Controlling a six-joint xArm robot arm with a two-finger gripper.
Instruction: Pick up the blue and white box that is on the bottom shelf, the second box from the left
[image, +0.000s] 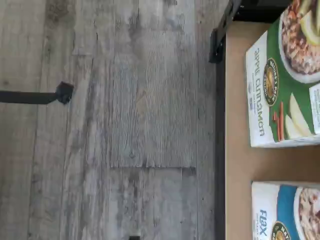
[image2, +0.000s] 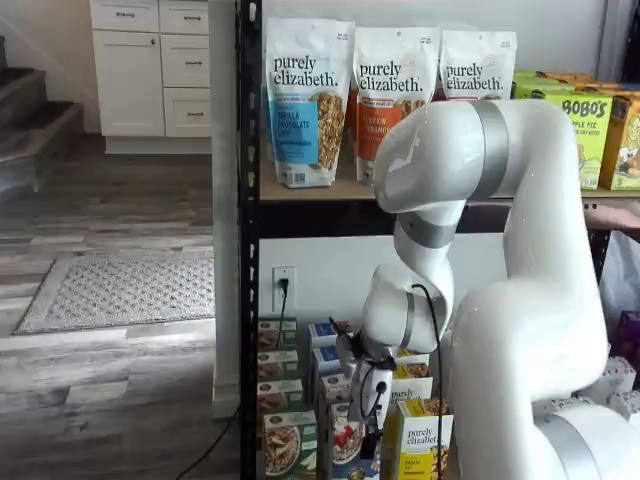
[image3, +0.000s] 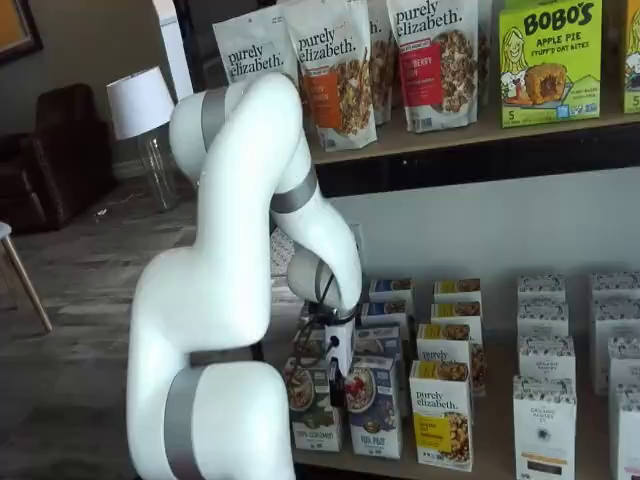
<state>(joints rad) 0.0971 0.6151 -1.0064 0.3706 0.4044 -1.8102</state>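
The blue and white box stands at the front of the bottom shelf, between a green-and-white carton and a yellow-and-white carton. It also shows in a shelf view, partly behind the arm. In the wrist view a corner of it shows beside the green "apple cinnamon" carton on the tan shelf board. My gripper hangs low in front of the shelf, over the gap between the green carton and the blue box. It also shows in a shelf view. Its fingers are wide open.
Rows of small cartons fill the bottom shelf behind and to the right. Granola bags stand on the upper tier. A black rack post rises at the left. The wrist view shows grey wood floor before the shelf edge.
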